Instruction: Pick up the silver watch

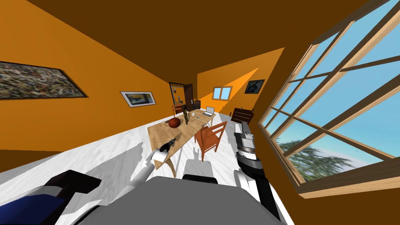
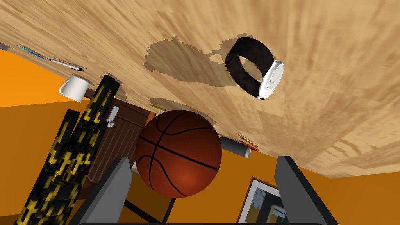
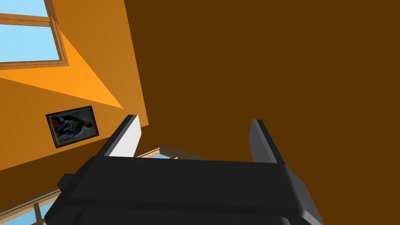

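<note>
pale wooden bench (image 2: pixel 332 117) holds one black-strapped, white-faced watch (image 2: pixel 256 68), bare wood around it, one orange basketball (image 2: pixel 178 153) near the edge; left end effector (image 2: pixel 203 158) released, right end effector (image 3: pixel 193 117) likewise.

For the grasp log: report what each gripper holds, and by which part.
Nothing is held. The left gripper is open short of the watch, which lies on the table; the right gripper is also open.
</note>
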